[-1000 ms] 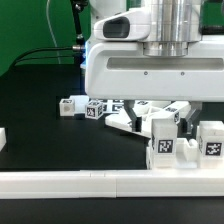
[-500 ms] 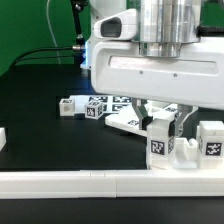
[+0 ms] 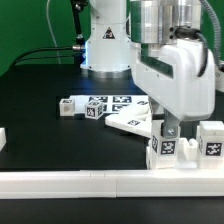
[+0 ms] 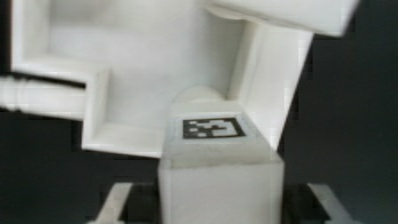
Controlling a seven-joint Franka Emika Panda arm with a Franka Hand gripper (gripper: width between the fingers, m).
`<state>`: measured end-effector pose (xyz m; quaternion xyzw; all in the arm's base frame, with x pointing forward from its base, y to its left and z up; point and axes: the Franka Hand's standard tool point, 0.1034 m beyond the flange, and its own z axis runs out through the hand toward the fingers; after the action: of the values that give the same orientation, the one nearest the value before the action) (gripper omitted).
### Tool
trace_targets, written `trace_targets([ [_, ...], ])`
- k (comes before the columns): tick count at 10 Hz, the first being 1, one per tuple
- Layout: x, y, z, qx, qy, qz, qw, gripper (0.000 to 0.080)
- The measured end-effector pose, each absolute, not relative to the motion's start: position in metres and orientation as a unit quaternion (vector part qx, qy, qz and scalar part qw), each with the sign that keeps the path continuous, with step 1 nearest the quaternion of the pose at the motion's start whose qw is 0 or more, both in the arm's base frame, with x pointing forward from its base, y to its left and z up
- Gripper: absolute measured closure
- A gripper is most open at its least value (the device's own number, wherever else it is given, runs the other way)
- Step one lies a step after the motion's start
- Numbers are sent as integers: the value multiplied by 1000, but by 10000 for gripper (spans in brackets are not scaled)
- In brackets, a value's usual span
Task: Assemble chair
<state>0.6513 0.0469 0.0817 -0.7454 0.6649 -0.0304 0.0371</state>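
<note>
The robot's bulky white arm (image 3: 175, 75) hid most of the two-finger gripper (image 3: 170, 131), whose jaws straddled the top of an upright chunky white plastic chair block (image 3: 165, 149) with a black-and-white tag; pinched or just close, I couldn't tell. A second tagged white block (image 3: 212, 142) stood near it behind the long plain white rail (image 3: 90, 182), with the chair's flat white slab (image 3: 130, 122) and small tagged cubes (image 3: 68, 105) loose farther back.

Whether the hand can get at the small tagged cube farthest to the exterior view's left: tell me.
Probably yes: the cube lies in the open, nothing over it; the hand must first leave the upright block.
</note>
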Motion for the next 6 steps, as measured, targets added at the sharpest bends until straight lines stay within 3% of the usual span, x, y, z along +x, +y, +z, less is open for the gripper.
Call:
trace_targets([
  [1,651,47,81,-754,655,-31,36,428],
  [2,651,47,81,-779,626,-32,34,428],
  [3,650,47,82,-825,564,-33,27,248],
  [4,650,45,82,-884,466,-37,23,248],
  [5,650,41,81,-923,383,-37,21,171],
  [6,647,45,78,-941,335,-36,20,154],
])
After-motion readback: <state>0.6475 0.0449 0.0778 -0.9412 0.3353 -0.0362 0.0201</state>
